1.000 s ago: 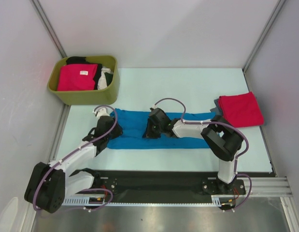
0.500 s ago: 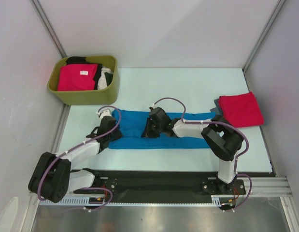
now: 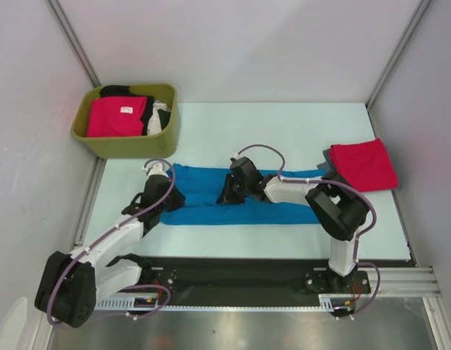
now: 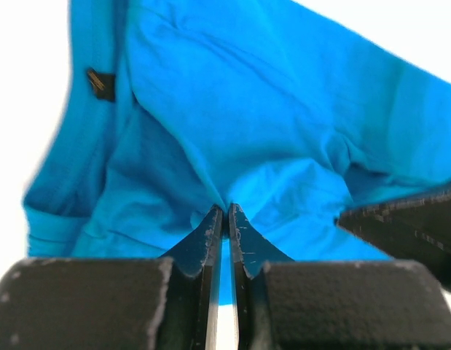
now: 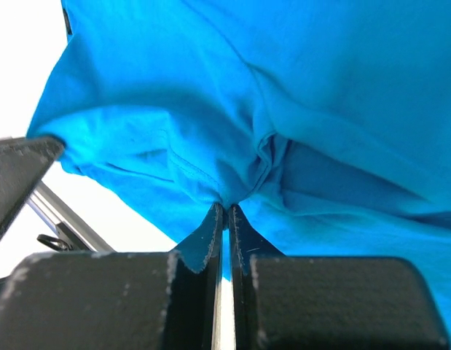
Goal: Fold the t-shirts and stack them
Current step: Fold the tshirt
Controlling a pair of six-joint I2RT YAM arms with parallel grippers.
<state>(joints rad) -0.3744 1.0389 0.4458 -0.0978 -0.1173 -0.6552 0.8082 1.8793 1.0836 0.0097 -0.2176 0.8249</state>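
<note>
A bright blue t-shirt (image 3: 203,195), folded into a long strip, lies across the table's middle. At the strip's left end, my left gripper (image 3: 173,197) is shut, and the left wrist view shows its tips (image 4: 226,211) pinching a bunched fold of the blue t-shirt (image 4: 240,109). My right gripper (image 3: 226,195) is shut on the same shirt near its middle, with cloth gathered at its tips (image 5: 225,207). A folded red t-shirt (image 3: 363,165) lies at the table's right edge. A crimson-pink t-shirt (image 3: 117,117) with a white label sits in the tub.
The olive-green tub (image 3: 158,140) stands at the back left, holding black and white cloth beside the pink shirt. Grey walls close in the left, right and back sides. The black base rail (image 3: 232,275) runs along the near edge.
My left gripper has closed on the left end of the blue shirt. The right gripper has shifted slightly right and away, still shut on the cloth.
</note>
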